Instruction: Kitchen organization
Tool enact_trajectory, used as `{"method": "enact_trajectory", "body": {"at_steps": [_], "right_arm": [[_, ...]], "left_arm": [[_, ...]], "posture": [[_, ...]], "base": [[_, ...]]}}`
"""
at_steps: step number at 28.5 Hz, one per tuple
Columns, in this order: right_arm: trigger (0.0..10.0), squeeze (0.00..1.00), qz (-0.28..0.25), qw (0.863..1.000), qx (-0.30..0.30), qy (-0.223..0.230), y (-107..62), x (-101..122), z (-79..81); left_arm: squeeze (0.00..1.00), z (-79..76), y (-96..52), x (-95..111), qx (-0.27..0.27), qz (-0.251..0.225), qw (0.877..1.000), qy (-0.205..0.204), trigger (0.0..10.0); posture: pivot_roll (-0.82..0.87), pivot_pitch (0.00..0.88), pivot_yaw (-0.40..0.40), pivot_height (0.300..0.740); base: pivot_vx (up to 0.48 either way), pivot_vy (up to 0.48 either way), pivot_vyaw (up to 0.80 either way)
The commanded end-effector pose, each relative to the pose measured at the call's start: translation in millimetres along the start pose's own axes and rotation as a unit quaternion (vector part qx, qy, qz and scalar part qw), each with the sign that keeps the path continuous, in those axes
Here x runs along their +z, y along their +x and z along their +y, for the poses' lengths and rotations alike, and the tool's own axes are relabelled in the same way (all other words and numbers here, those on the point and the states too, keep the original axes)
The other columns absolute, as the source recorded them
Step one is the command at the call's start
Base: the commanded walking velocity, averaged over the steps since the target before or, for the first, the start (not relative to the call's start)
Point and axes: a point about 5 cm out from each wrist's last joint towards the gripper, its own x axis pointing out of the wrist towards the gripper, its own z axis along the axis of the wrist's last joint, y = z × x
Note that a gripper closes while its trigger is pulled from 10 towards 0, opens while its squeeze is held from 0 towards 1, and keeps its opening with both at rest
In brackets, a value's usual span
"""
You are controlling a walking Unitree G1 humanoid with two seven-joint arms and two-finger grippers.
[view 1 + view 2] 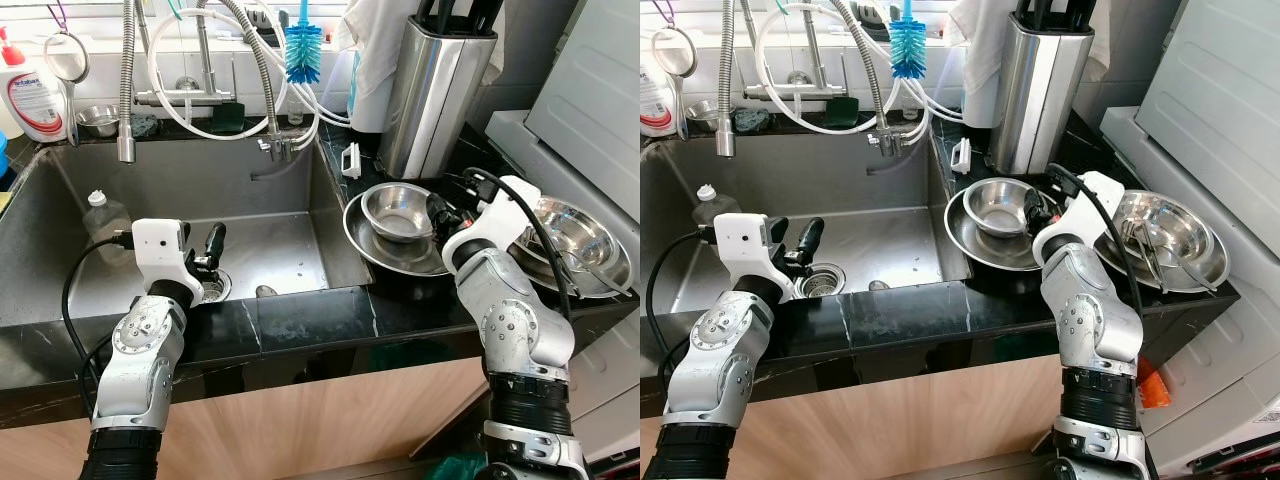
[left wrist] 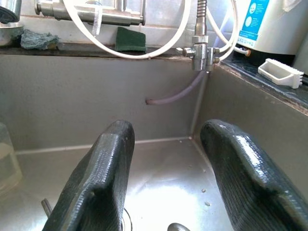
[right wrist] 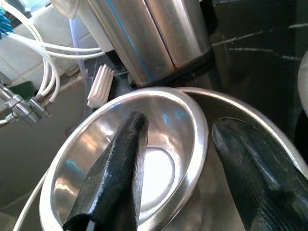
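Lower the spread, empty right pincer [image 3: 178, 168] squarely astride the small bowl [image 1: 398, 212] rim before closing; left pincer [image 2: 168, 178] idles, spread, empty.

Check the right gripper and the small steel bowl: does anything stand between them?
Nothing visible does. The right gripper is open with its fingers straddling the rim of the small steel bowl, which is nested in the larger bowl.

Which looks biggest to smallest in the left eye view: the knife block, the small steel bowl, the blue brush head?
1. knife block
2. small steel bowl
3. blue brush head
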Motion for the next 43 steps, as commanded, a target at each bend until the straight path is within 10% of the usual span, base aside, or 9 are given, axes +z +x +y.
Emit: {"method": "enact_trajectory", "body": {"at_steps": [1, 43], "right_arm": [[10.0, 0.0, -0.001, 1.0, -0.004, 0.01, 0.9, 5.3, -1.1], [9.3, 0.0, 0.079, 0.995, -0.002, 0.054, 4.8, -5.1, -1.2]], "left_arm": [[0.0, -0.9, -1.7, 4.5, -0.003, -0.008, 1.0, -0.001, 10.0], [0.0, -1.4, -1.6, 4.7, -0.002, -0.008, 1.0, -0.003, 10.0]], "posture": [[0.06, 0.009, -0.05, 0.74], [0.06, 0.007, -0.051, 0.74]], "base": [[0.0, 0.0, 0.0], [0.0, 0.0, 0.0]]}}
